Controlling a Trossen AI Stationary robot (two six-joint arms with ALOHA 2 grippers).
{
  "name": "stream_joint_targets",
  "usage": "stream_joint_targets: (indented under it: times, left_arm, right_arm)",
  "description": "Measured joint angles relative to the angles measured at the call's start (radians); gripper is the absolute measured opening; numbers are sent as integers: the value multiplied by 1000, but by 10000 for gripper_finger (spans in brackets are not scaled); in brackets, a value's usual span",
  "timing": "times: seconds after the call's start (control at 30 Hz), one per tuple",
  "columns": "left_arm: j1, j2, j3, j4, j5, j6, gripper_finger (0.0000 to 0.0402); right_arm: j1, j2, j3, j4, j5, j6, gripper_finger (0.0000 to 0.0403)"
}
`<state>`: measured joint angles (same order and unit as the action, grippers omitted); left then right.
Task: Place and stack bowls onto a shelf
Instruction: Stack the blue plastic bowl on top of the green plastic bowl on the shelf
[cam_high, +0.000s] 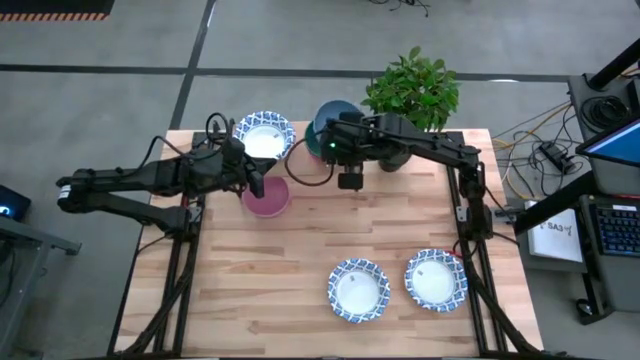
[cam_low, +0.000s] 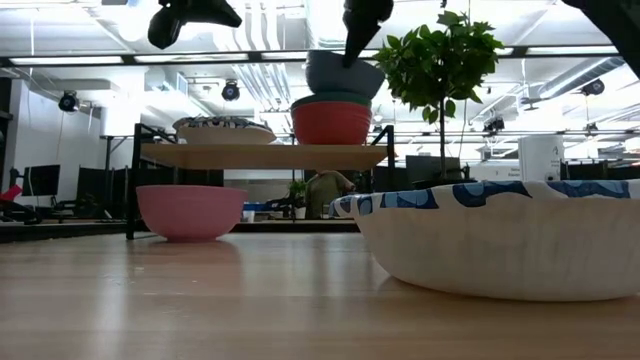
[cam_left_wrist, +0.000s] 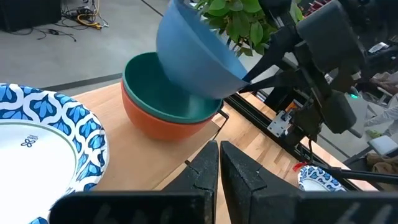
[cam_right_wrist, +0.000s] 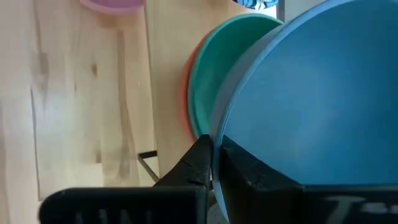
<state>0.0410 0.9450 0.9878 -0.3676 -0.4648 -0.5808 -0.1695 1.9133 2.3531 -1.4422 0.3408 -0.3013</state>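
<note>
Here the right tool (cam_right_wrist: 214, 163) clamps the blue bowl's (cam_right_wrist: 311, 93) rim, tilted above the green bowl (cam_right_wrist: 214, 74)

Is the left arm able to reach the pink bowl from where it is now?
Probably yes: the left gripper hangs just above the pink bowl, which sits uncovered on the table, jaws shut.

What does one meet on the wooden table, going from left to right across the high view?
Pink plastic bowl and white bowl with blue patterned rim → blue, green and orange bowls → second white blue-rimmed bowl → potted plant → third white blue-rimmed bowl.
</note>
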Motion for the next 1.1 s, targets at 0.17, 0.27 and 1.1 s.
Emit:
stream_joint_targets:
  times: [0.17, 0.27, 1.1]
  left_arm:
    - [0, 12, 0, 2, -20, 0, 0]
    - [0, 20, 0, 1, -24, 0, 0]
    - [23, 108, -1, 321, 96, 145, 0]
  right_arm:
    - [-1, -10, 0, 50, -23, 19, 55]
    - [-4, -11, 0, 71, -24, 30, 86]
    - [71, -274, -1, 280, -62, 344, 13]
